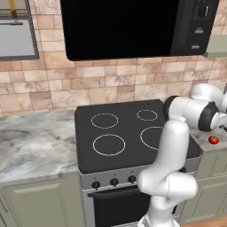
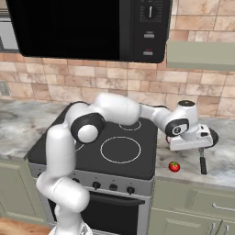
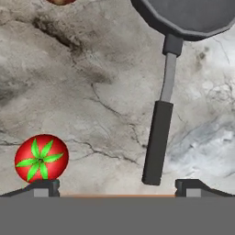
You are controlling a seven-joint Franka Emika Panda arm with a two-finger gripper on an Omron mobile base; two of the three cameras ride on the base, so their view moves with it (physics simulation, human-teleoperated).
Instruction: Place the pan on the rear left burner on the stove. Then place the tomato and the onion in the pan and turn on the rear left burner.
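Here the claw point(image 3: 117, 186) hangs over the marble tabletop point(image 3: 82, 92) to the right of the black glass stove point(image 2: 114, 151), its two dark fingers spread wide apart and holding nothing. The small round dark grey frying pan point(image 3: 193, 16) lies ahead of the claw, with its thin straight black handle point(image 3: 158, 142) running back toward the claw, so the handle's long axis points nearly straight at the gap between the fingers, its free end just short of them and closer to the right finger. My judgement is that the coming move turns on this: the claw would drop over the handle, fingers either side of it. The small shiny red tomato with a green stem cap point(image 3: 41, 157) sits just ahead of the left finger, apart from the handle. A reddish ball, probably the onion point(image 3: 61, 1), peeks in far ahead. Counted: one pan, one tomato, one arm, four white rings on the cooktop, the rear left burner point(image 1: 104, 120) bare.
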